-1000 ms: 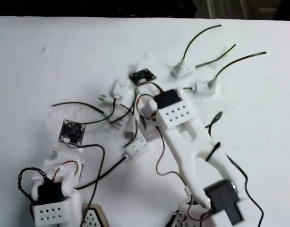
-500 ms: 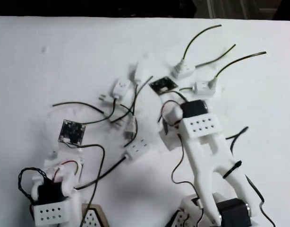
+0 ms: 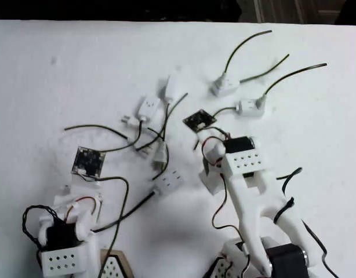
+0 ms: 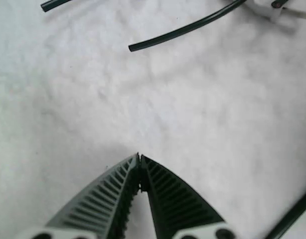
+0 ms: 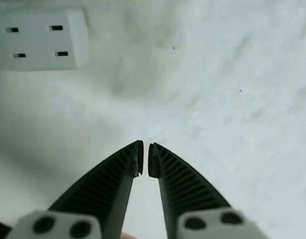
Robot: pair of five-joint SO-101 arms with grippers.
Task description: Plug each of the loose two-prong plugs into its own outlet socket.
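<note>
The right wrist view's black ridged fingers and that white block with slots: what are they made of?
The fingers look like matte black plastic, perhaps 3D-printed: fine parallel ridges run across them. The outlet block looks like smooth, slightly glossy white moulded plastic, with rounded edges and crisp rectangular slots. What sits inside the slots cannot be seen.

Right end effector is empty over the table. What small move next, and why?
Probably open the right end effector and swing toward the nearby loose plug: its jaws are shut on nothing, the outlet socket near it shows empty slots, and a plug must be gripped first.
</note>
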